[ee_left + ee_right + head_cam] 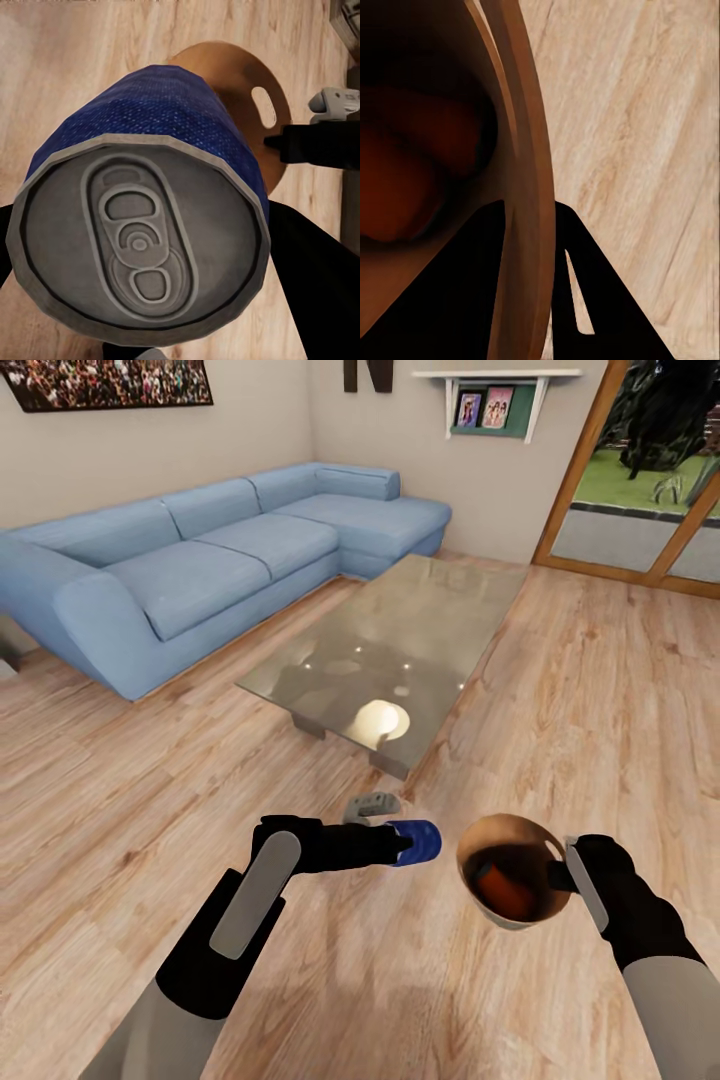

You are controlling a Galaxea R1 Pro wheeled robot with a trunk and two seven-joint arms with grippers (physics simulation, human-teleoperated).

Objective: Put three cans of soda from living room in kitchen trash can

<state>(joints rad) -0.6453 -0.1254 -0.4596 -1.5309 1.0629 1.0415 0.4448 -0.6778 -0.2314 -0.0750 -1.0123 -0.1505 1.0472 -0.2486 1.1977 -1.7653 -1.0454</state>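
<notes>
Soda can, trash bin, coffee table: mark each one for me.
can of soda (pixel 142 247), left wrist view, silver top.
tash can (pixel 478 838), head view, brown rim.
glass coffee table (pixel 420 615), head view, bare glass top.

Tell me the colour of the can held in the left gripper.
The can of soda is blue with a silver-grey top, clearest in the left wrist view.

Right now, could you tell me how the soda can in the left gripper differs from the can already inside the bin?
The blue soda can is pinched by the left gripper and lies sideways in the air beside the bin; the orange can rests inside the trash bin, whose rim the right gripper clamps. The blue one shows its silver pull-tab top in the left wrist view; the orange one is half in shadow. Both are small drink cans.
</notes>
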